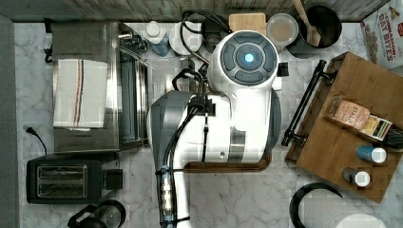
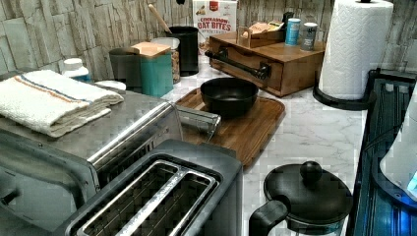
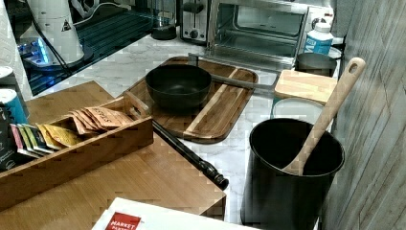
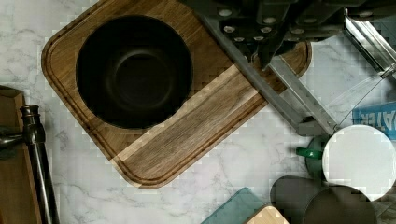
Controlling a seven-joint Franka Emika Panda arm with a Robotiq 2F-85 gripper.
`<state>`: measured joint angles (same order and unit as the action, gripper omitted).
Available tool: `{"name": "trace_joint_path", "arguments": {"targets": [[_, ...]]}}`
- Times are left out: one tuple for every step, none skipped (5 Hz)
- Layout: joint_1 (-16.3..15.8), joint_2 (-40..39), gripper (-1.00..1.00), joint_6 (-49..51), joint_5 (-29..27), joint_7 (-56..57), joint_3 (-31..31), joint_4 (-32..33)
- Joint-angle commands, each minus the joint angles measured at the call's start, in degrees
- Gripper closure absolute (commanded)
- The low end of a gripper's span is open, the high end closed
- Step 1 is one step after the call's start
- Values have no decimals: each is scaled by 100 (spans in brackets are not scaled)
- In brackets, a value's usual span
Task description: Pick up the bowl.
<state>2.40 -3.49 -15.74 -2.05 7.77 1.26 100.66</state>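
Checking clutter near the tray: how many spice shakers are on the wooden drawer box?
2. A blue shaker and a grey shaker stand side by side on the wooden box, by the paper towel roll. Others may be hidden.

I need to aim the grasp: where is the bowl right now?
The bowl sits on the wooden cutting board, toward the right view's left end of it, between the open toaster oven and the wooden tray.
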Motion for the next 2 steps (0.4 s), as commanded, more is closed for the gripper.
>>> {"name": "trace_joint_path", "arguments": {"targets": [[87,410,100,-901,160,-746,-123,1290],[296,818,100,-1085,175,-871,-321,1995]]}}
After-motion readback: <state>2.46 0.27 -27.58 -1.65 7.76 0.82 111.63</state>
